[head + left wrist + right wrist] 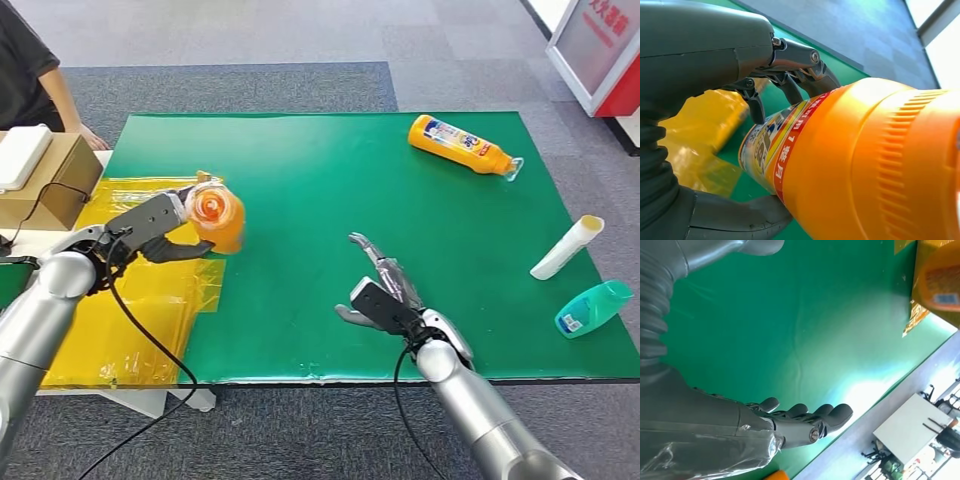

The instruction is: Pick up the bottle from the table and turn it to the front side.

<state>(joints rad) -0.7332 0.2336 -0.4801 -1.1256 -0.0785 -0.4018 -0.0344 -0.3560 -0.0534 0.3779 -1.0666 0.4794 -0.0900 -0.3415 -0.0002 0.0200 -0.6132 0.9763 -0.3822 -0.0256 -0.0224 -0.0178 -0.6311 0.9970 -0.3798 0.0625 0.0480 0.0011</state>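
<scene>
My left hand (pixel 155 228) grips an orange bottle (pixel 216 217) above the left part of the green table (pixel 317 180); its round end faces the head camera. In the left wrist view the orange bottle (pixel 851 160) lies between the dark fingers (pixel 798 75) and the thumb (pixel 738 217), its printed label turned toward the fingers. My right hand (pixel 385 290) hovers open over the table's front middle, fingers spread and holding nothing. The right hand (pixel 791 422) appears flat over the green mat in the right wrist view, with the orange bottle (pixel 938 280) at the picture's corner.
A second orange bottle (pixel 462 145) lies on its side at the back right. A white tube (pixel 567 247) and a teal bottle (pixel 593 307) lie at the right edge. Yellow sheeting (pixel 143 300) covers the left side, beside a cardboard box (pixel 53 180) and a person's arm (pixel 64 105).
</scene>
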